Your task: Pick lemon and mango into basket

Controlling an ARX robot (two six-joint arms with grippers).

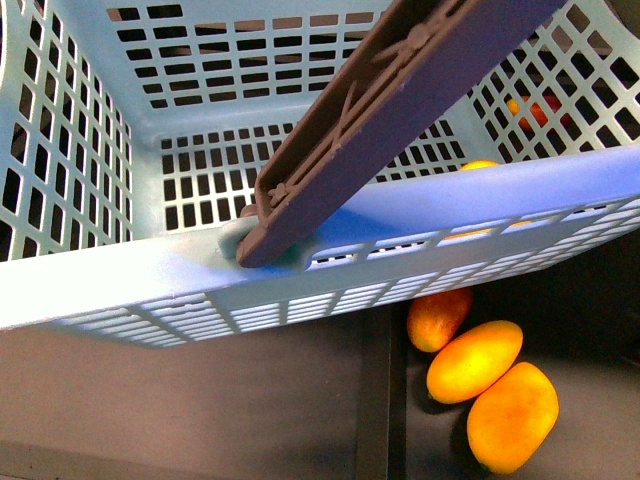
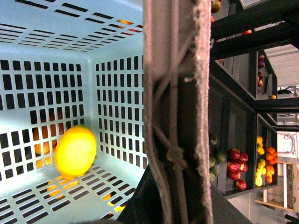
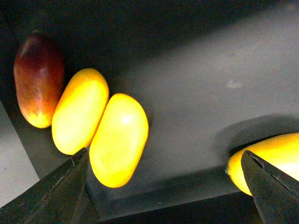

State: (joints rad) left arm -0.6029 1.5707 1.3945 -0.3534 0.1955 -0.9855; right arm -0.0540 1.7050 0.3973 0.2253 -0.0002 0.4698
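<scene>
1. close against the front camera, the tilted basket (image 1: 100, 290) fills left and middle, its brown handle (image 1: 400, 110) slanting across the rim.
2. inside, the lemon (image 2: 74, 151) rests on the slotted floor, so that half looks done. of the left tool (image 2: 140, 207) only a dark mass by the handle shows — i cannot tell whether it is clamped.
3. further right, below the rim, three fruits lie side by side on the dark tabletop (image 3: 210, 93): a red-blushed mango (image 1: 440, 318), a longer paler mango (image 1: 475, 360), then the mango (image 1: 512, 415), plump, evenly orange-yellow, touching its neighbour.
4. the right tool (image 3: 163, 153) hangs over them, fingers wide apart, holding nothing; the mango sits nearer one finger.
5. step in hand, i judge: reaching for the mango. the next move calls for centring the spread fingers across its short width and lowering without nudging the paler neighbour.
</scene>
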